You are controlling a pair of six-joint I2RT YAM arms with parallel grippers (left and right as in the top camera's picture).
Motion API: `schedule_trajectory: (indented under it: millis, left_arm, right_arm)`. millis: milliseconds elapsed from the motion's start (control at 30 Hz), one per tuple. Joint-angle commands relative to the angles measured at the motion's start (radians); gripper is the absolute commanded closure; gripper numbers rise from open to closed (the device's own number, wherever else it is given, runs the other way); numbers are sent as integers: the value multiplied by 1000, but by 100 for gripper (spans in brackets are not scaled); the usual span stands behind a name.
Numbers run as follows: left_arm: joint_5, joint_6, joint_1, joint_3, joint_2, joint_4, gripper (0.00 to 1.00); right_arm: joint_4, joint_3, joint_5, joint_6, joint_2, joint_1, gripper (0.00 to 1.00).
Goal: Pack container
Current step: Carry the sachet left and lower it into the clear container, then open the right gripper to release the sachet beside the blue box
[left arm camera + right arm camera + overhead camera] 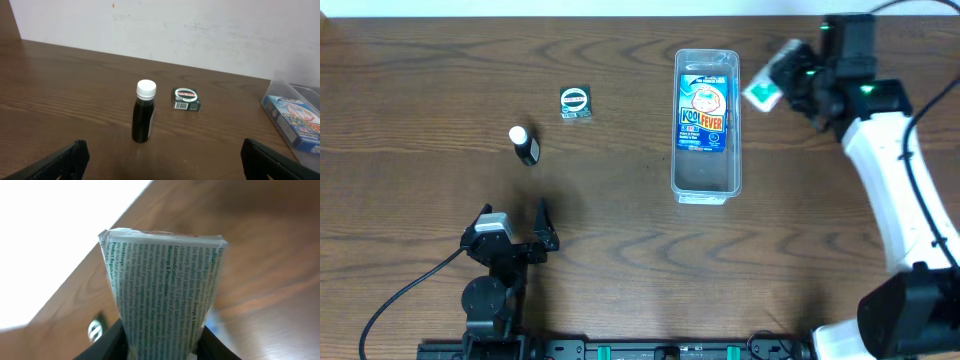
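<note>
The clear plastic container (706,125) lies at the table's back centre-right with a blue box (703,116) in it; its corner shows in the left wrist view (295,120). My right gripper (775,82) is shut on a white packet with green print (165,295), held in the air just right of the container's far end (761,95). My left gripper (515,222) is open and empty near the front left. A small black bottle with a white cap (144,118) stands ahead of it (524,145). A small dark green box (186,98) lies beyond (576,103).
A pale wall (200,30) borders the table's far edge. A black cable (400,300) runs from the left arm's wrist at the front left. The right arm's white body (900,190) reaches along the right side.
</note>
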Motion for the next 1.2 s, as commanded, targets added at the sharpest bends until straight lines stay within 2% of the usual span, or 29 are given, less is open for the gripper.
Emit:
schedule_trajectory:
  millis: [0,167,367,633,1167]
  left_arm:
    - [-27,6,-3,-19,-6,-39,2]
    - [-26,6,-3,-19,-6,-39,2]
    - [-26,6,-3,-19,-6,-38,2]
    - [-26,6,-3,-19,-6,-39,2]
    - [-26,6,-3,-19,-6,-39,2]
  right_arm:
    - [19,17,-3,-25,-9,88,64]
    - [36,17,91,-29,13,196,61]
    - [71,17,145,-152,66,277,56]
    - [74,17,191,-259,170,283,55]
    - [146,17,190,-298,335,254,51]
